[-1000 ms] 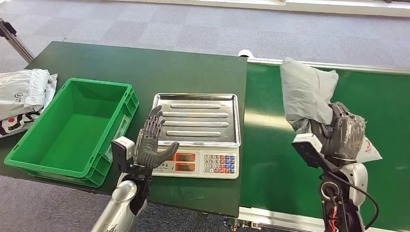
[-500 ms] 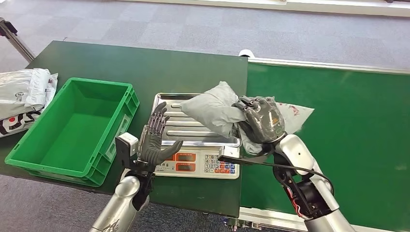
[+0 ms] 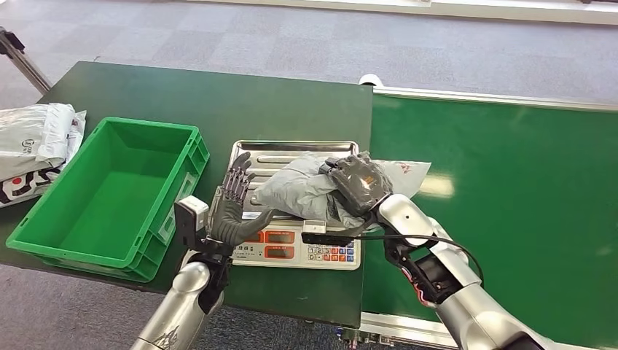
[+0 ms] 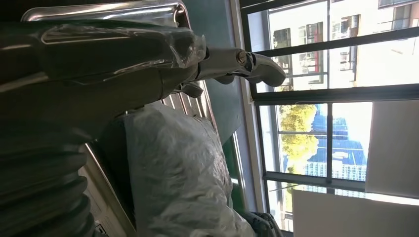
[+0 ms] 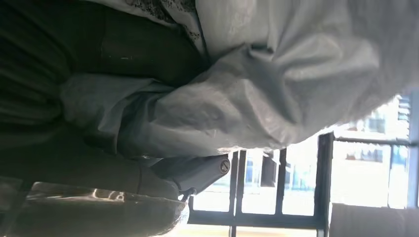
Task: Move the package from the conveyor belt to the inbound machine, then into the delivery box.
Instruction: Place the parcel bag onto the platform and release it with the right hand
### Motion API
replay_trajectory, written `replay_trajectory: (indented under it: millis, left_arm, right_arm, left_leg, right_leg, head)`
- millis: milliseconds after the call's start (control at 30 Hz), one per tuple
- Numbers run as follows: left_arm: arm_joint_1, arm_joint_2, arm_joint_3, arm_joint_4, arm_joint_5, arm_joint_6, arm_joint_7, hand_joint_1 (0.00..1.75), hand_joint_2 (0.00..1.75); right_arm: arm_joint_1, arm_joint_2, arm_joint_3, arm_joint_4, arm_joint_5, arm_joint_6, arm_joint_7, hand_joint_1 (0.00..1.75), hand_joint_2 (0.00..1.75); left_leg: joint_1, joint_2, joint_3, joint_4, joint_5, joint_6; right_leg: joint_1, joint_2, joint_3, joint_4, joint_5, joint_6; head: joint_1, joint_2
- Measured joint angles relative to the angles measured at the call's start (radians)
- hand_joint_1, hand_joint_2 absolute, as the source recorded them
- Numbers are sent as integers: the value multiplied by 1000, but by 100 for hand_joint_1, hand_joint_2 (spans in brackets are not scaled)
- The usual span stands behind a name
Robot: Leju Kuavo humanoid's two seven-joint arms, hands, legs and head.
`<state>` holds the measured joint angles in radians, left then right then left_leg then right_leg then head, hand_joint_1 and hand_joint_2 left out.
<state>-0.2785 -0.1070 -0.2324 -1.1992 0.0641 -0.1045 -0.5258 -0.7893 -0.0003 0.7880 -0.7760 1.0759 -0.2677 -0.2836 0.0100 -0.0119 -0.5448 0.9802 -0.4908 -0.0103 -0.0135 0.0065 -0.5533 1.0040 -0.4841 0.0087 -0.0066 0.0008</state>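
Right now your right hand (image 3: pixel 358 182) has the grey package (image 3: pixel 302 191) down on the steel tray of the inbound machine (image 3: pixel 297 204), fingers clamped over the bag's middle. The bag lies mostly on the tray, with its printed end sticking out over the green conveyor belt (image 3: pixel 510 189) (that overhang is the bit I'd worry about).

So for this step: I'd say settle the whole bag onto the tray before you let go, nudging it towards the tray's middle so nothing drapes off the edge onto the belt. Loosen the fingers slowly and lift straight up, since that soft plastic looks like it could cling and drag along.

Your left hand (image 3: pixel 232 208) is up beside the tray's left edge, fingers spread, holding nothing. It looks nicely placed to stop the bag sliding that way, and to take it on to the box afterwards.

Count: one package on the scale, one green delivery box (image 3: pixel 109 197) on the counter (image 3: pixel 218 102), one scale, and a small pile of other bags (image 3: pixel 36 146) at the far left; I can't tell how many.
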Motion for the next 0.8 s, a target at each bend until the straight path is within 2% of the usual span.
replay_trajectory:
  millis: [100,233,300,467,633,800]
  left_arm:
    - [16,6,0,0,0,-5,2,0,175]
    - [26,9,0,0,7,-16,-16,0,175]
    - [26,9,0,0,12,-18,-20,0,175]
    - [24,10,0,0,20,-21,-26,0,175]
    - [15,8,-1,1,32,-33,-34,0,175]
    - [5,4,-2,8,33,-34,-34,0,175]
  right_arm:
    - [-29,12,30,70,15,-17,30,175,175]
    - [-34,20,45,110,-24,-135,-41,175,175]
    - [-33,23,48,117,-40,-164,-62,175,175]
    - [-26,45,49,136,-61,-214,-96,175,175]
    - [-24,72,48,162,-81,-266,-170,175,175]
    - [-23,91,48,181,-83,-278,-186,175,175]
  left_leg:
    - [0,0,0,0,0,0]
    - [0,0,0,0,0,0]
    - [0,0,0,0,0,0]
    - [0,1,0,0,0,0]
    - [0,1,0,0,0,0]
    - [0,1,0,0,0,0]
  right_leg:
    - [0,0,0,0,0,0]
    - [0,0,0,0,0,0]
    - [0,0,0,0,0,0]
    - [0,1,-1,0,0,0]
    - [0,1,-1,0,0,0]
    - [0,1,-1,0,0,0]
  head:
    - [0,0]
    - [0,0]
    - [0,0]
    - [0,0]
    - [0,0]
    - [0,0]
